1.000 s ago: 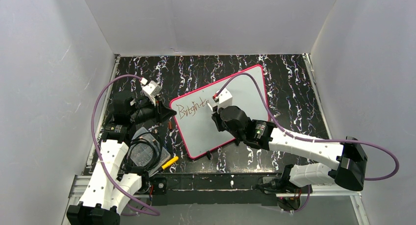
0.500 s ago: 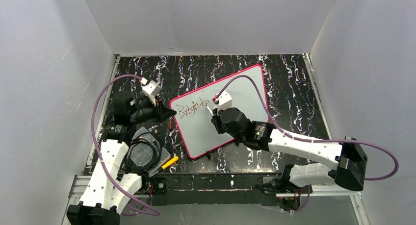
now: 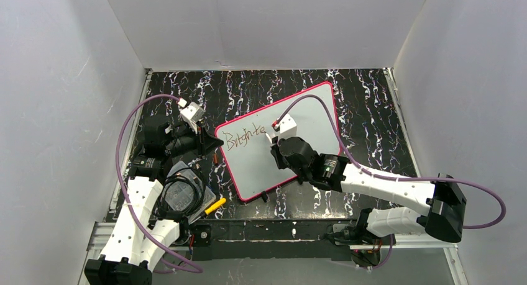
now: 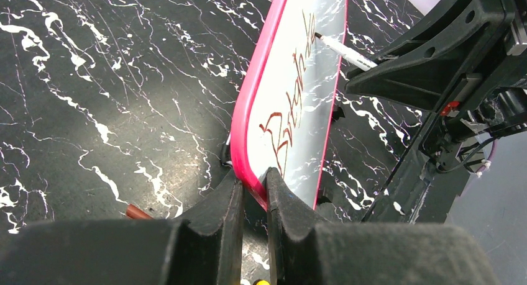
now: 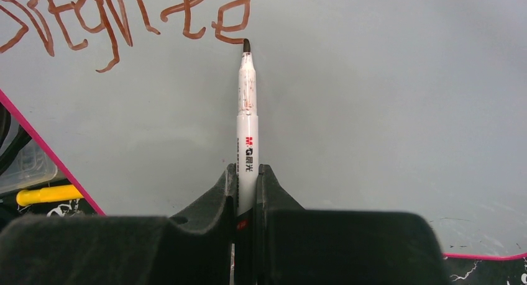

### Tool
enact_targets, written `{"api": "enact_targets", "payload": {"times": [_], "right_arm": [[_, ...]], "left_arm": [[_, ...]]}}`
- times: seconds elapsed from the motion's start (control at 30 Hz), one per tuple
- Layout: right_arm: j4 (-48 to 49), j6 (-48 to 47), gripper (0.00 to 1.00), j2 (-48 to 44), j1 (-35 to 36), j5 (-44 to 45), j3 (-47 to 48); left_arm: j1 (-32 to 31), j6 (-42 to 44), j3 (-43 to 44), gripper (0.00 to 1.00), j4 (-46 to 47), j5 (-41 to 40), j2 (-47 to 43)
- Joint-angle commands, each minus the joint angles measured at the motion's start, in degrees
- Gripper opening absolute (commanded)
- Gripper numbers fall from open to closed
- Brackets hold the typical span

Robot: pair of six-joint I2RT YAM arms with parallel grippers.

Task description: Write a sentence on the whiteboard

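Note:
The whiteboard (image 3: 307,120), white with a pink-red frame, lies tilted on the black marbled table. My left gripper (image 3: 211,144) is shut on its left frame edge (image 4: 252,173). My right gripper (image 3: 273,139) is shut on a white marker (image 5: 247,136), whose dark tip touches the board just after the last letter. The sentence (image 3: 244,136) reads "Brighte" in reddish-brown script; its end shows in the right wrist view (image 5: 205,18) and it shows edge-on in the left wrist view (image 4: 292,105).
A clear plastic box (image 3: 180,195) with coiled black cable sits at the front left, a yellow pen (image 3: 215,205) beside it. A reddish-brown marker cap (image 4: 140,212) lies on the table left of the board's corner. White walls enclose the table.
The right gripper moved the marker slightly along the board, and the letter "e" was finished after "Bright". The left gripper has not moved.

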Motion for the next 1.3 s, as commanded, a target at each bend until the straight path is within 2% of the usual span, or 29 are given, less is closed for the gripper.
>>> {"api": "enact_targets", "payload": {"times": [0.0, 0.2, 0.73, 1.27], "right_arm": [[0.64, -1.19, 0.01, -2.76, -0.39, -0.3, -0.22], [4.09, -3.06, 0.01, -6.68, -0.39, 0.24, -1.68], [4.8, -8.18, 0.01, -0.01, -0.47, 2.85, 4.83], [0.47, -4.7, 0.01, 0.57, -2.06, 4.47, 3.99]], "left_arm": [[-0.51, 4.89, -0.65, 0.0, -2.43, -0.86, -0.35], [-0.51, 4.91, -0.65, 0.0, -2.43, -0.94, -0.22], [-0.51, 4.73, -0.78, 0.0, -2.43, -0.67, -0.34], [-0.51, 4.73, -0.73, 0.0, -2.43, -0.68, -0.7]]}}
